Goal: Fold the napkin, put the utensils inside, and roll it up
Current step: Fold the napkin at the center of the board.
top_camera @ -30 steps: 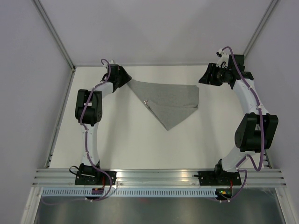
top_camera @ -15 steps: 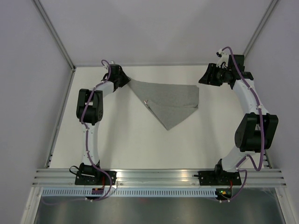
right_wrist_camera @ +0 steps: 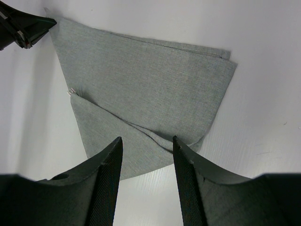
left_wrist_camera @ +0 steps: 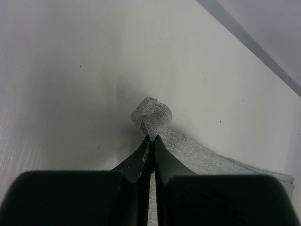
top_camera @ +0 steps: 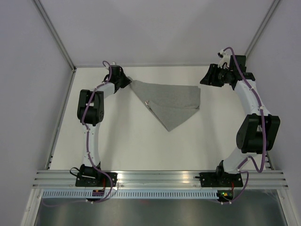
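The tabletop [top_camera: 117, 141] is a plain, matte white sheet, faintly speckled when seen close in the left wrist view. Pale, bare walls [top_camera: 28, 94] close it in on the left, right and far sides. Thin metal strips [top_camera: 60, 120] run along its left and far edges, and a ribbed aluminium rail [top_camera: 160, 176] crosses the near edge, where both arm bases are bolted.

The napkin [top_camera: 169, 103] lies on the far half of the tabletop, between the two arms. It is folded grey cloth, wide along its far edge and narrowing to a point on the near side, with one flap laid diagonally over the lower part. At the left end of that flap's fold a small silvery tip of the fork [top_camera: 147, 103] pokes out; the rest of it is hidden under the cloth.

The left gripper [top_camera: 126, 81] is at the napkin's far-left corner, its fingers pressed together and pinching the cloth, which puckers into a small bunch just past the tips in the wrist view. The right gripper [top_camera: 207, 77] hangs near the napkin's far-right corner, its fingers spread and holding nothing, apart from the cloth
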Controlling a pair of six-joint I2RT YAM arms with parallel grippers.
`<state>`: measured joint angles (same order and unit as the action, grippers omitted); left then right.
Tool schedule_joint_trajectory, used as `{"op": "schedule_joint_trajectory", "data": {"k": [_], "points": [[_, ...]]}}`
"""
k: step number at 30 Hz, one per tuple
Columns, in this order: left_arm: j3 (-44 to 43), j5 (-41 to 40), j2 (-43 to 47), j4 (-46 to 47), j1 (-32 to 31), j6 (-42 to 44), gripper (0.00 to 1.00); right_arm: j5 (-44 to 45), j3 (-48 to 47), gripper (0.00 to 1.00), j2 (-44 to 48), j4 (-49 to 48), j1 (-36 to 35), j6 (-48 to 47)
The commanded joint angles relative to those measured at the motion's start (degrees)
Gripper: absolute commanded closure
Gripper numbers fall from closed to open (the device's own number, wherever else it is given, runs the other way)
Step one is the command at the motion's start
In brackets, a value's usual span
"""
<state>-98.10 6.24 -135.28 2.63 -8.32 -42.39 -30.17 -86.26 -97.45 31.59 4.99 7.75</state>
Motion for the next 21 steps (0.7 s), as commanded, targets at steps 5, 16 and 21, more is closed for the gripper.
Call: {"op": "schedule_joint_trajectory", "data": {"k": [5, 16, 21], "points": [[5.8, 5.6, 4.1, 8.6, 0.1, -2.8, 0.98, -0.6, -0.2, 0.47, 1.6, -1.4, 0.0, 1.0], [13.5, 10.5, 8.5, 18.5, -0.2, -2.8, 0.98, -0.6, -0.4, 0.47, 2.2, -1.4, 0.0, 0.9], [14.9, 12.4, 10.0, 19.9, -0.6, -2.6, 0.98, -0.3, -0.2, 0.47, 2.7, -1.5, 0.0, 0.7]]}}
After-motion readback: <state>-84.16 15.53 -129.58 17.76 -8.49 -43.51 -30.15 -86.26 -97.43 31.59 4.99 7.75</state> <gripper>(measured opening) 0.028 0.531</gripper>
